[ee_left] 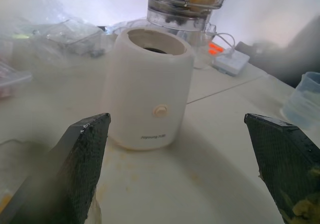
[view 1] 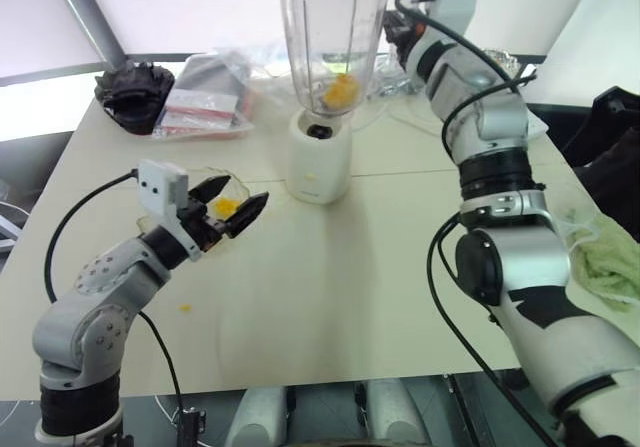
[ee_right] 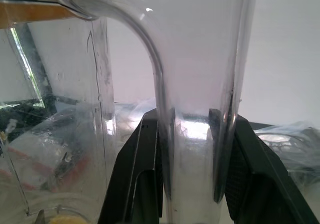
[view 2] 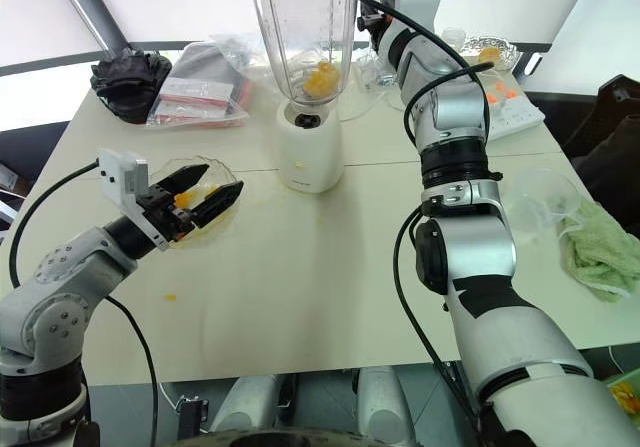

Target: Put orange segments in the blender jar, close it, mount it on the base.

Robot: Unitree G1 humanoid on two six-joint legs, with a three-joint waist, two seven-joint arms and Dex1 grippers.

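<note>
Right gripper [ee_right: 192, 154], fingers clamped on the side handle of the blender jar [view 2: 305, 42], suspending the jar just above the base [view 2: 308, 147] near mid-desk [view 2: 330, 297]. Mounting well: centring the jar's collar over the dark socket, keeping it upright, lowering straight, seating fully before releasing. Jar lidded, holding orange segments [view 2: 320, 79] at its bottom. Left gripper [view 2: 205, 199], fingers wide apart and empty, hovering over a shallow glass bowl [view 2: 215, 172] holding a few yellow pieces.
</note>
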